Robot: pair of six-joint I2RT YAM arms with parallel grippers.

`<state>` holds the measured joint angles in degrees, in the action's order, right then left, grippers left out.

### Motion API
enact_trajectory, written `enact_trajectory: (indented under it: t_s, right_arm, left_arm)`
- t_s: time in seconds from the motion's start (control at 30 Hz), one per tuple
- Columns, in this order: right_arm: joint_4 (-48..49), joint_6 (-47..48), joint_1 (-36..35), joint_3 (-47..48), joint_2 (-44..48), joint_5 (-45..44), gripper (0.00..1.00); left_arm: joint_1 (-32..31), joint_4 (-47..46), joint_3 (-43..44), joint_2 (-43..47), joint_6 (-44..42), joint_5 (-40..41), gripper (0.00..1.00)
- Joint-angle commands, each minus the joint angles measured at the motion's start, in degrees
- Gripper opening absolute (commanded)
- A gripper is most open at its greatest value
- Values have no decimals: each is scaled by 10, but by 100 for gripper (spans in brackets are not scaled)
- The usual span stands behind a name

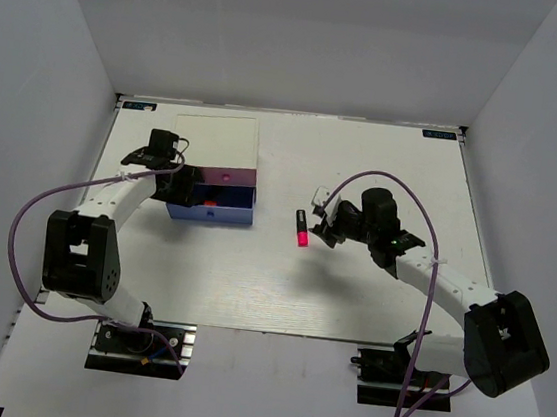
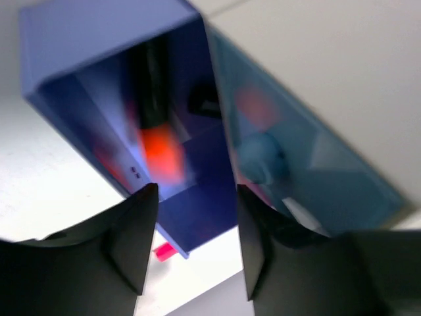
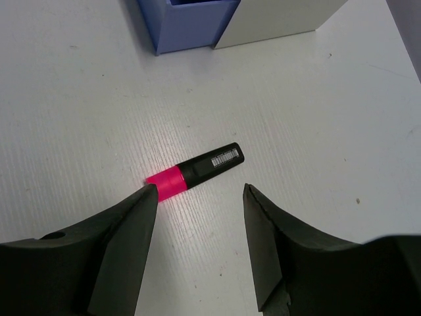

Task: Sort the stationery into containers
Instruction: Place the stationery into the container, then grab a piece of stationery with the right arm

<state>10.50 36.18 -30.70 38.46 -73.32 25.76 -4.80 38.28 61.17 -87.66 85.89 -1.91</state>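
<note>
One highlighter with a pink cap (image 3: 194, 170) lies flat on the table (image 3: 316, 131), to the right of the drawer box (image 1: 216, 139) and apart from it. The right gripper (image 3: 197, 191) is positioned over it with its fingers spread and nothing between them. The pink cap sits just beside one fingertip; contact cannot be confirmed.

The left gripper (image 2: 194, 191) is likewise spread and empty. It is at the open blue drawer (image 1: 209, 214), in which an orange-capped highlighter (image 2: 156, 125) lies.

Handling properties, as judged: the highlighter is light, rigid and smooth-walled. Its round barrel is likely to roll or slip if pinched off-centre.

Recommended grasp point: the middle of the body, close to where the cap meets the black barrel. The fingers should close across the barrel. In the right wrist view the barrel lies nearly along the closing line, so a wrist rotation appears necessary before descent. Moderate closing force should be sufficient.
</note>
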Motion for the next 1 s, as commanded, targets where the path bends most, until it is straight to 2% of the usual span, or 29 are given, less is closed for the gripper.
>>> enact_trajectory:
  t_s: [0.0,0.1,0.13,0.2,0.23,0.27,0.43,0.5,0.53,0.63,0.67,0.73,0.77,0.8,0.9,0.97]
  right_arm:
    - [16,-5,5,-5,4,-2,61]
    - [19,-36,6,-3,-10,-1,66]
    - [20,-44,6,0,-20,3,75]
    - [20,-78,6,7,-37,8,82]
    - [4,-86,7,23,-53,14,89]
    - [-2,-104,6,41,-62,17,90]
    - [-98,-186,6,151,-167,32,90]
    - [-104,-214,6,168,-193,25,88]
    - [-101,-257,5,185,-204,18,85]
    - [-94,-310,-2,212,-227,-10,80]
    - [-95,-321,-3,216,-234,-41,80]
    - [-99,-346,-10,224,-243,-75,78]
    - [-100,-351,-13,223,-244,-120,78]
    - [-101,-355,-15,223,-247,-135,78]
    - [-104,-357,-23,220,-253,-190,77]
    - [-129,-357,-30,217,-261,-210,77]
  left_arm:
    - [-4,-22,27,8,-1,6,62]
    - [-9,-22,27,20,-1,6,67]
    - [-9,-27,27,28,-1,6,68]
    - [-9,-34,22,36,-6,0,69]
    - [-9,-49,12,46,-12,-7,69]
    - [-9,-58,5,60,-23,-20,69]
    - [-9,-138,-85,129,-70,-68,61]
    - [-9,-165,-141,180,-86,-93,54]
    - [-9,-187,-159,198,-93,-99,52]
    - [-9,-206,-210,270,-155,-104,50]
    - [-9,-211,-219,288,-204,-104,50]
    - [-9,-211,-232,324,-264,-104,58]
    - [-9,-204,-239,355,-321,-104,62]
    - [-9,-196,-244,369,-344,-104,72]
    - [-9,-175,-267,429,-408,-79,88]
    - [-9,-184,-302,462,-416,-65,90]
